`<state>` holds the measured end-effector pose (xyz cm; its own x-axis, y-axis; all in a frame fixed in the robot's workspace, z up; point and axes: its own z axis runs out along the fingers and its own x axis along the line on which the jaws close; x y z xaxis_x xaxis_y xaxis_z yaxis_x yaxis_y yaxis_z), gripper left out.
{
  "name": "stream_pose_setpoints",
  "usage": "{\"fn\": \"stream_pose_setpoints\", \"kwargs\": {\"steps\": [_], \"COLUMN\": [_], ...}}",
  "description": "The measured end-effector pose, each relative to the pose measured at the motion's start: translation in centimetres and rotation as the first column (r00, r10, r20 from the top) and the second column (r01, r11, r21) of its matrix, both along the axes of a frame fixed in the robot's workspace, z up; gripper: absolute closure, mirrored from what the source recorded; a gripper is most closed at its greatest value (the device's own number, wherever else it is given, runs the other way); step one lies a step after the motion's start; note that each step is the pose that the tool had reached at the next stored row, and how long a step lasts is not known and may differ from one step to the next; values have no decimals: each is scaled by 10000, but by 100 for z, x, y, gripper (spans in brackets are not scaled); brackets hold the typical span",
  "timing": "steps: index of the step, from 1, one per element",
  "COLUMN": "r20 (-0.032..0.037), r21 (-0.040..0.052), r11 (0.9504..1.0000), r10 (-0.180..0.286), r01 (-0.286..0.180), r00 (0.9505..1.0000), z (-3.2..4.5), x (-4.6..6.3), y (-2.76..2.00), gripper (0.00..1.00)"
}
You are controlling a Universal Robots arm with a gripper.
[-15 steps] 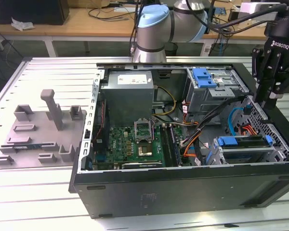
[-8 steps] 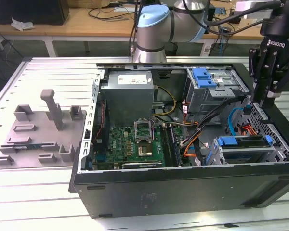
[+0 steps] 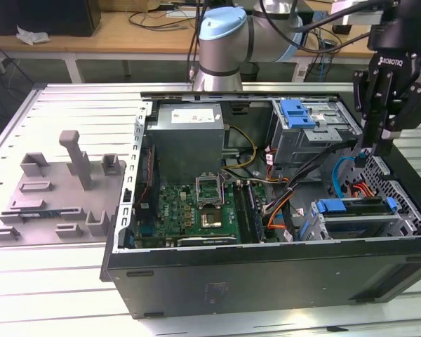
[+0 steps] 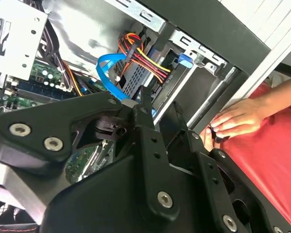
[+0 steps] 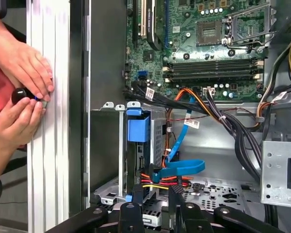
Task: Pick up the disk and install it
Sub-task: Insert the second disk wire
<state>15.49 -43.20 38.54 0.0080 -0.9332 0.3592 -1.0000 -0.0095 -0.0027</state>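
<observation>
Claw (image 3: 370, 149) hangs slightly open with nothing in it, and the disk (image 3: 354, 208) sits in the drive cage (image 3: 358, 226) right below it, long side pointing toward the motherboard (image 3: 196, 207).

Open case: the computer case (image 3: 266, 270) lies on its side on the desk (image 3: 56, 281), its open side up.
Tool: the tool (image 3: 370, 151) hangs at the case's 3 o'clock edge in the exterior view, near a blue ribbon cable (image 5: 182, 167) and red-yellow wires (image 4: 143, 58).
Crowded zone: cable bundles (image 5: 233, 126) cross between the motherboard (image 3: 196, 210) and the drive cage (image 3: 312, 130).
Outside: a person's hands (image 5: 22, 92) rest on the desk beside the case wall.
Free room: bare desk around the grey fixture (image 3: 63, 189), at 9 o'clock in the exterior view.
</observation>
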Motion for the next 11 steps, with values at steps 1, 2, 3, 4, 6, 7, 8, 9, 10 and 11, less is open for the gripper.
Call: {"fn": "stream_pose_setpoints", "kwargs": {"steps": [1,2,3,4,6,7,8,9,10,11], "r20": [0,-1,-1,-1,-3,-4,-5,-5,-7,-6], "r21": [-158,-237,-333,-455,-670,-805,-907,-974,-1027,-1056], "r11": [9999,9997,9994,9990,9977,9967,9958,9952,9947,9944], "r10": [16,24,34,46,66,79,89,96,104,111], "r01": [-16,-25,-34,-46,-66,-79,-89,-96,-104,-111], "r00": [10000,10000,10000,10000,10000,10000,10000,10000,9999,9999], "z": [0,-1,-2,-1,-4,-4,-6,-7,-10,-13], "x": [0,-1,0,0,-1,0,-1,-1,0,0], "y": [38,61,92,128,176,196,209,218,221,221], "gripper": [65,65,65,65,65,65,65,65,65,65]}}
